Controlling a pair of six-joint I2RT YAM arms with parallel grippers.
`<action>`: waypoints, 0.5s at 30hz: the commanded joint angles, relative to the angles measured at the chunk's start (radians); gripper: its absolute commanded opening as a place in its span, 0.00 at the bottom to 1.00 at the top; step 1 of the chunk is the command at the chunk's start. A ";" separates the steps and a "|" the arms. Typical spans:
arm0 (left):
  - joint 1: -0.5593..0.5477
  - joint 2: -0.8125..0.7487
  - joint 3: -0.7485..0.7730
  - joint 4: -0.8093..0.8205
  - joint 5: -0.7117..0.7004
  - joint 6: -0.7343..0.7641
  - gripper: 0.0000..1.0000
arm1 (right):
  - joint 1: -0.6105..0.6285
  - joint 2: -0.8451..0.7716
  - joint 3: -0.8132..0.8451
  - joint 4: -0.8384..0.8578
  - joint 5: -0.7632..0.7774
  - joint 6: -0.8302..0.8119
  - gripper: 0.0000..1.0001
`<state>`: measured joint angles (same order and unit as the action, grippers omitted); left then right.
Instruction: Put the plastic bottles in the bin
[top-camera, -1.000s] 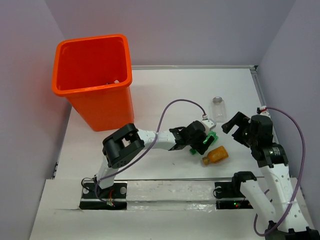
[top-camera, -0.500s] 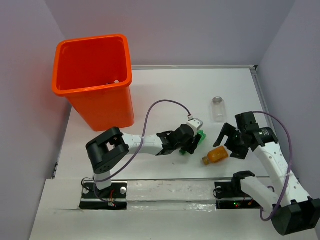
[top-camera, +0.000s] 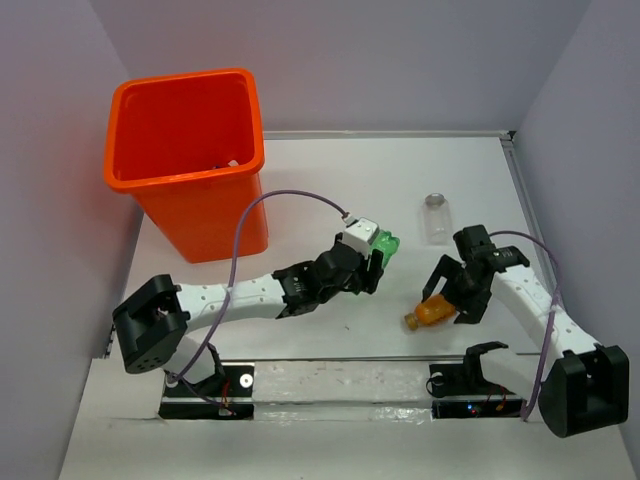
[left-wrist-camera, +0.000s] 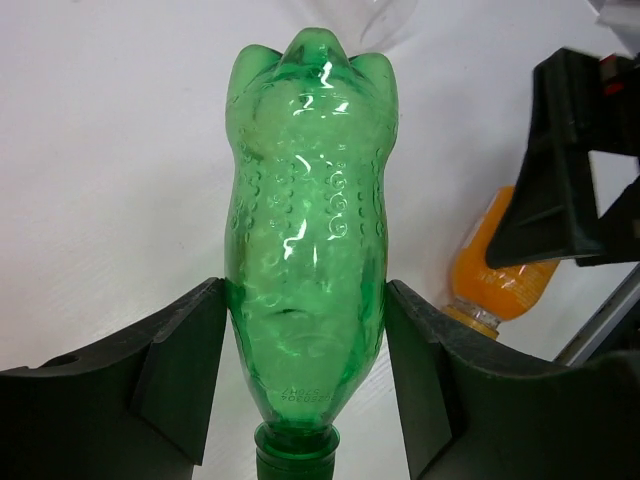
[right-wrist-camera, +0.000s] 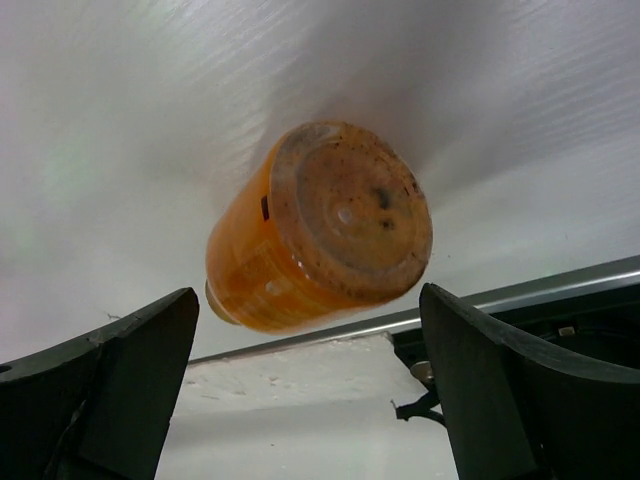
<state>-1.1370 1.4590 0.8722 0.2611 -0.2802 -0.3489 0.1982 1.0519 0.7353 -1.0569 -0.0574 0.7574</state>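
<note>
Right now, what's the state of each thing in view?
green bottle: gripped between left fingers.
left fingers: shut on green bottle.
orange bottle: lying on its side, ungripped.
right fingers: open, straddling orange bottle.
clear bottle: on table, untouched.
orange bin: upright, open-topped.

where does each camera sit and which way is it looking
top external: high behind the robot, looking down on bin, left arm, right arm.
left wrist: on the left arm, facing the left gripper, shut on the green bottle.
right wrist: on the right arm, facing the orange bottle base through the open right gripper.
shared: both wrist views show the orange bottle.
</note>
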 joint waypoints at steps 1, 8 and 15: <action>-0.001 -0.080 -0.024 0.101 -0.042 0.010 0.57 | 0.007 0.026 -0.069 0.184 -0.021 0.068 0.96; -0.001 -0.196 -0.058 0.148 0.001 0.016 0.58 | 0.007 0.069 -0.204 0.432 -0.035 0.105 0.84; -0.001 -0.368 0.011 0.126 -0.027 0.042 0.59 | 0.017 -0.047 -0.231 0.459 -0.090 0.077 0.61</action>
<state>-1.1370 1.1942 0.8097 0.3035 -0.2718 -0.3367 0.2005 1.0775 0.5148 -0.6884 -0.1032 0.8421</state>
